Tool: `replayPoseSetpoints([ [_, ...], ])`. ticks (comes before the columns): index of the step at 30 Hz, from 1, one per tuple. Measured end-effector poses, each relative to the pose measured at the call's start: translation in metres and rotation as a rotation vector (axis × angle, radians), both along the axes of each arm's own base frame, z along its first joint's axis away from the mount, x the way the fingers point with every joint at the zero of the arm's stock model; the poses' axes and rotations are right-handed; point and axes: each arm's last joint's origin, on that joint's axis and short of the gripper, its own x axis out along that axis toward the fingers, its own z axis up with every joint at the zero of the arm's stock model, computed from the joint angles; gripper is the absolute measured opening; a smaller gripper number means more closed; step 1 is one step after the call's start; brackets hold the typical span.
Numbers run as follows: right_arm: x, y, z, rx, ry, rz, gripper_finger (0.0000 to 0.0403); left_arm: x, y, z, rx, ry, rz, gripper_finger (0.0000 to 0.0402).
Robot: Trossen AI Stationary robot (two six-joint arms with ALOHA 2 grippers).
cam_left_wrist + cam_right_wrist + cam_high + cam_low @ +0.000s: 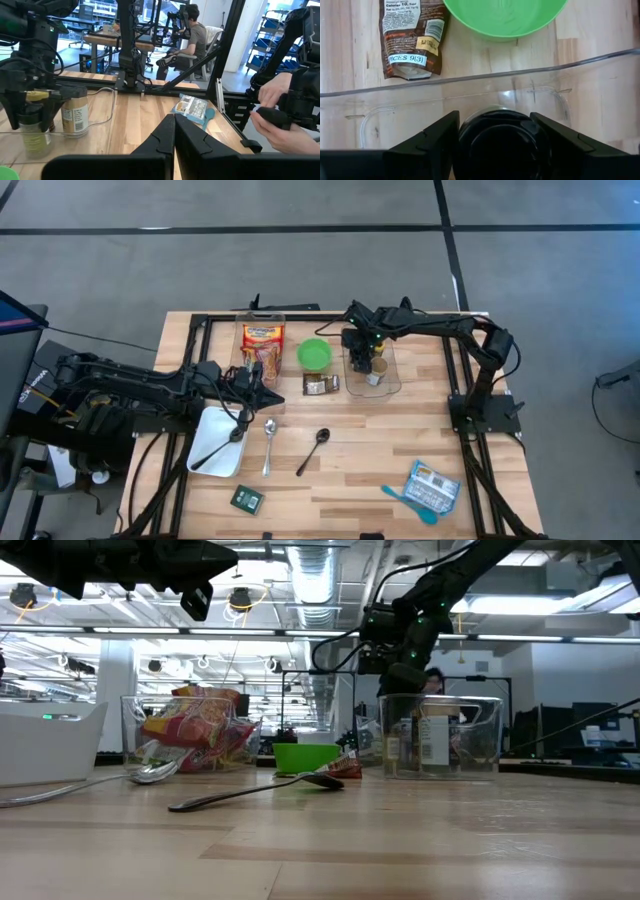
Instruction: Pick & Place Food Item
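Black-lidded jar [496, 140] sits between right claw [496, 137] fingers, spread either side, inside clear bin [385, 375], upper centre-right of tabletop [360, 450]. Left claw [268, 392] pressed together, in air past white tray's far right corner, centre-left.

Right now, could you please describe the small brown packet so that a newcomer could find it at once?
Start at the wooden table and find the green bowl near its far middle. The brown packet lies flat just in front of that bowl, beside the clear tub. It is small, dark and loose on the wood, unlike the red bag inside the other tub.
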Motion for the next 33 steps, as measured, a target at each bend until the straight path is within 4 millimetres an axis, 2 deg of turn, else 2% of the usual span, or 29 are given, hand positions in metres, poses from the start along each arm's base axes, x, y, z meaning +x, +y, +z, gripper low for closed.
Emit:
replayPoseSetpoints([
  [9, 0.005, 0.001, 0.010, -0.023, -0.009, -0.002, 0.0235, 0.000, 0.000, 0.000, 0.000, 0.000, -0.001, 0.0001],
  [21, 0.007, 0.009, 0.010, -0.086, 0.048, -0.011, 0.0237, 0.000, 0.000, 0.000, 0.000, 0.000, 0.000, 0.0001],
  [33, 0.008, 0.010, 0.010, -0.096, 0.052, -0.011, 0.0300, 0.000, 0.000, 0.000, 0.000, 0.000, 0.000, 0.0001],
])
